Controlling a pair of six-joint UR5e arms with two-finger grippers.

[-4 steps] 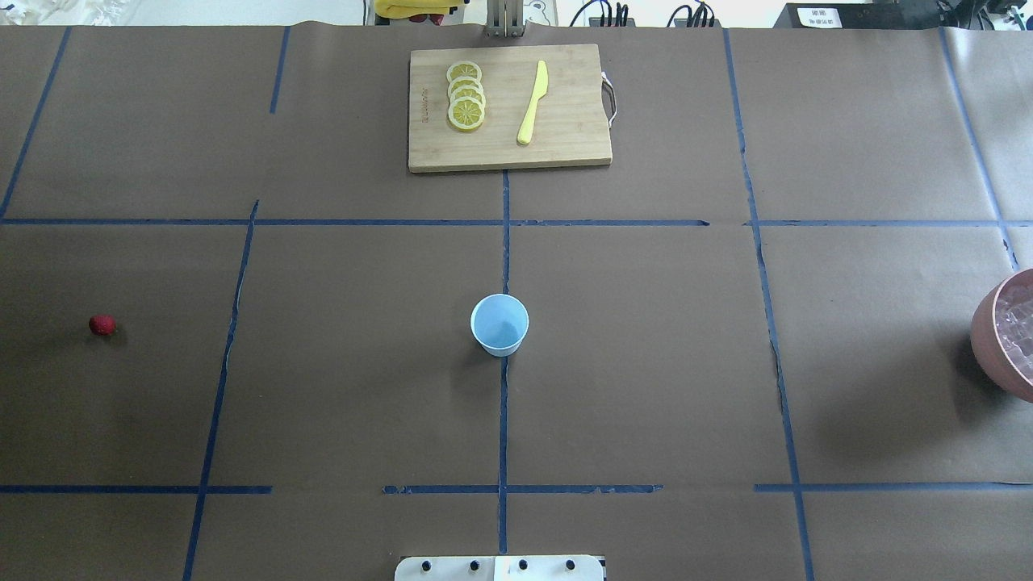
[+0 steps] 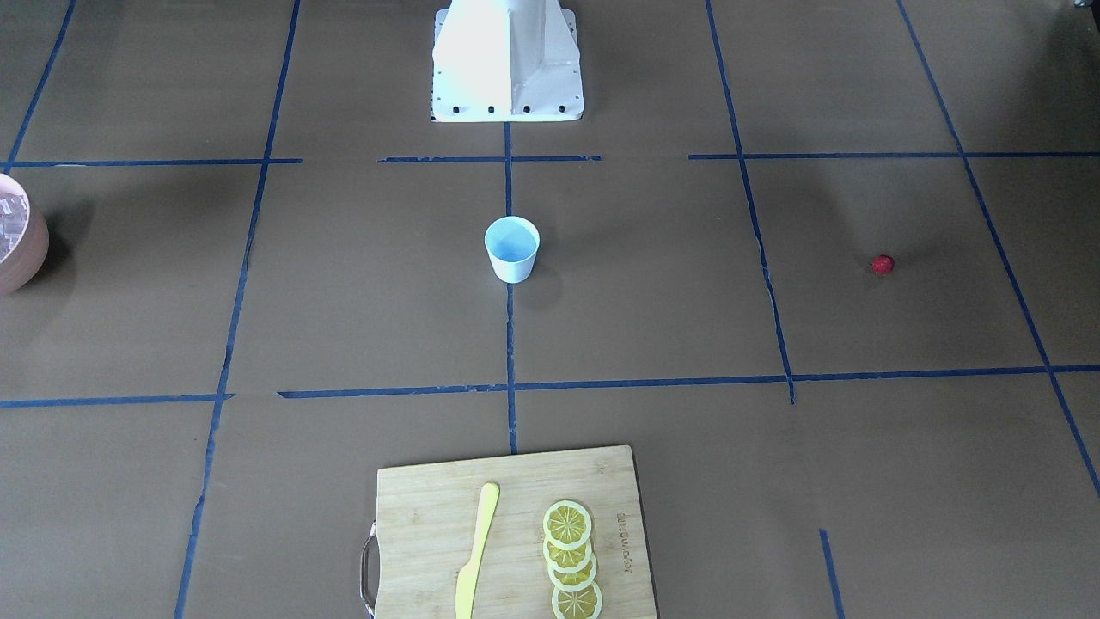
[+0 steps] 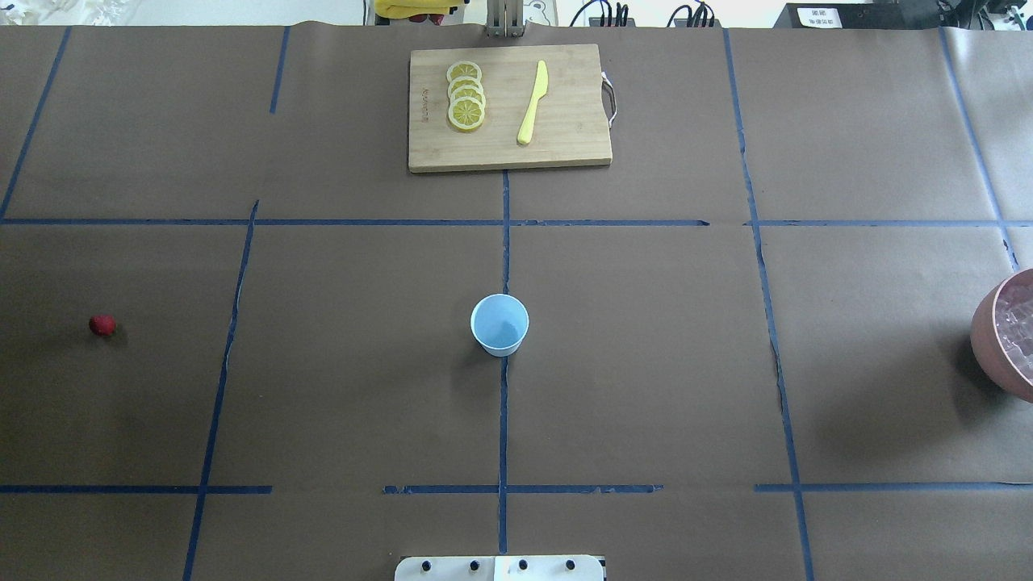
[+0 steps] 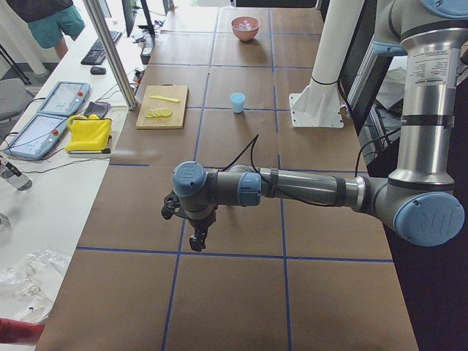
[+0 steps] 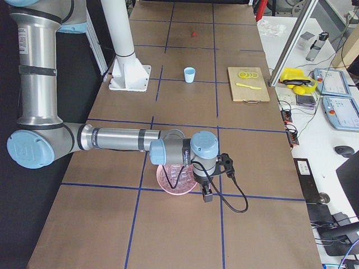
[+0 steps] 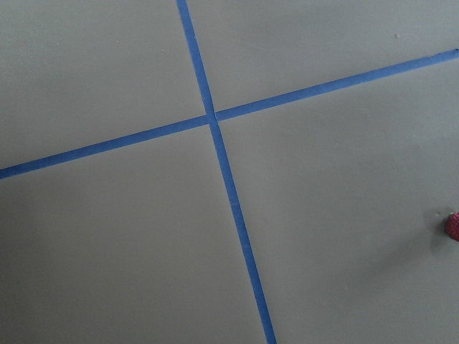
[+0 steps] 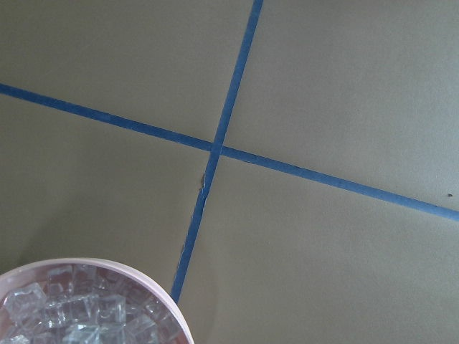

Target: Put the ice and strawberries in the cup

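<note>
The pale-blue cup stands upright and empty at the table's middle, also in the front view. The small red strawberry lies on the table at the far left; its edge shows in the left wrist view. The ice fills a pink bowl at the right edge. My left gripper hangs over the table in the exterior left view only; I cannot tell if it is open. My right gripper hangs beside the bowl in the exterior right view only; I cannot tell its state.
A wooden cutting board at the back middle carries lemon slices and a yellow knife. The robot's white base stands at the near edge. Blue tape lines cross the brown table cover.
</note>
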